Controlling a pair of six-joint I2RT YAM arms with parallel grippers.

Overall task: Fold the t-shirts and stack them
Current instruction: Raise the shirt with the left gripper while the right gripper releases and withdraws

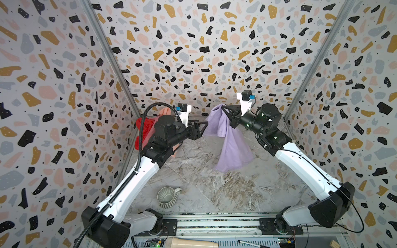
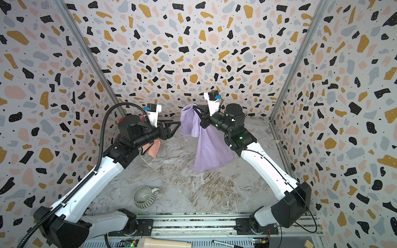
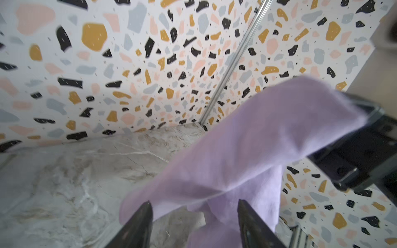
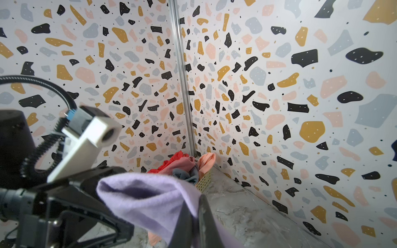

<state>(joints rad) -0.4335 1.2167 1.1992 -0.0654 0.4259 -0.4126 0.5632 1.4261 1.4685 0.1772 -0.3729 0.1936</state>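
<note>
Lilac t-shirt (image 1: 231, 143) hangs over the middle of the desk (image 1: 214, 193), toward its back edge. My right gripper (image 1: 223, 109) pinches it at the top, jaws closed on the cloth. It is light, soft and limp, a little fuzzy, and drapes in long folds. My left gripper (image 1: 205, 125) moves, half open and closing, at its side edge, holding nothing. I judge a hem corner the best second hold.

Overhead pair; wrist cameras near t-shirt (image 3: 247, 150)
</note>
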